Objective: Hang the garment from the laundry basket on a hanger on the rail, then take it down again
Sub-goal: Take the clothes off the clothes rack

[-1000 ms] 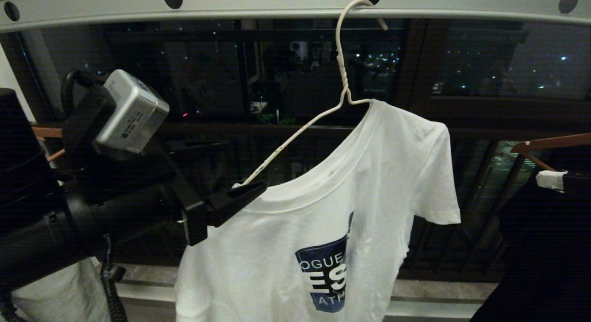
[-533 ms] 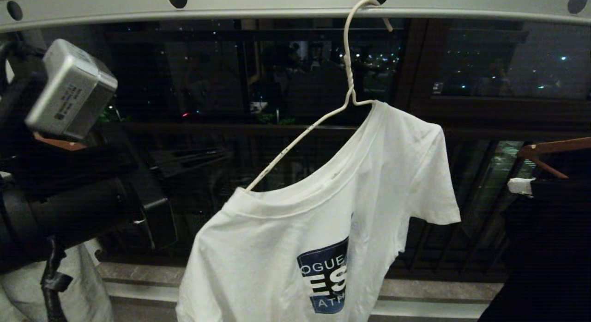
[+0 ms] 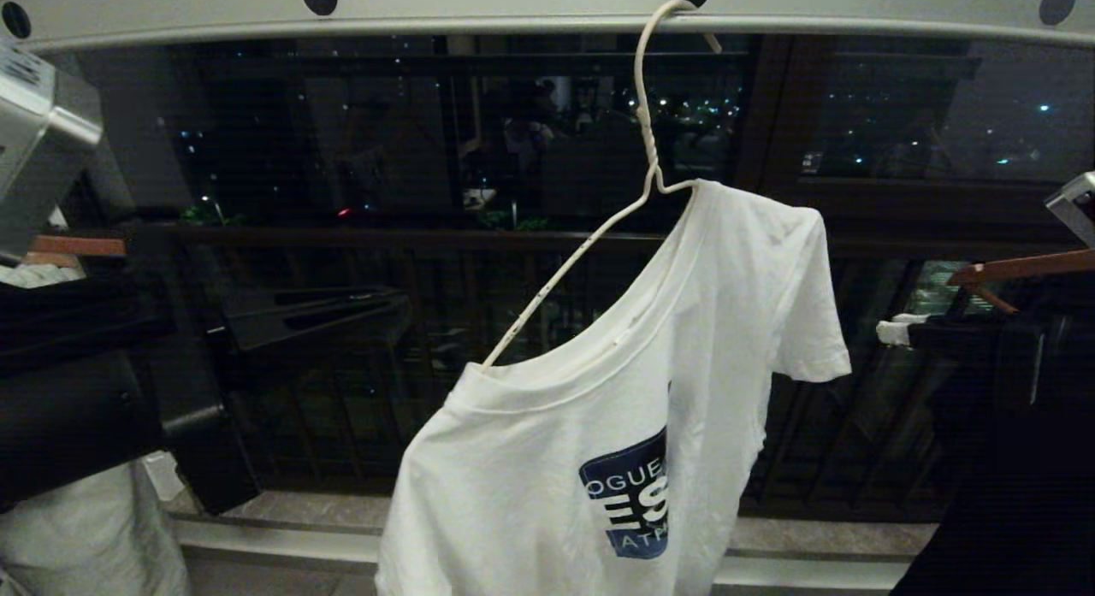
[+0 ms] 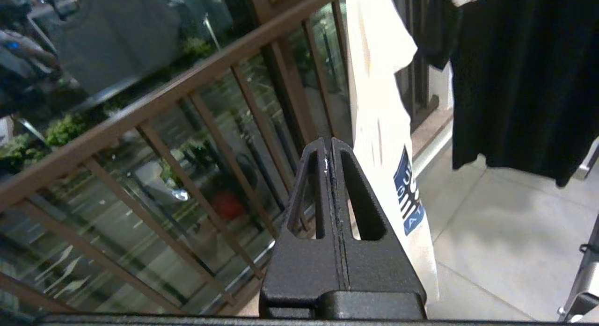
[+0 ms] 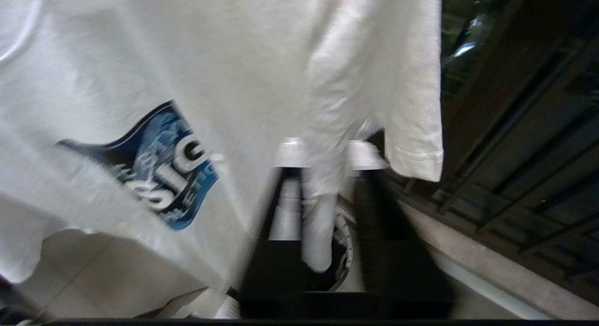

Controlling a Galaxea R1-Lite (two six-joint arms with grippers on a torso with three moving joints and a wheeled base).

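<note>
White cotton T-shirt [image 3: 599, 425] | thin wire hanger [image 3: 590, 228] | perforated flat metal rail [image 3: 513, 6]

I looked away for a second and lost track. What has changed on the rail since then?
The left gripper let go of the T-shirt collar, drew back leftward and shut empty. The shirt's low shoulder swung slightly right. The hanger stays hooked on the rail, one arm bare.

A black garment [image 4: 519, 78] hangs well to one side of the left pincer, and the brown window railing [image 4: 154, 101] runs beyond its tips.
</note>
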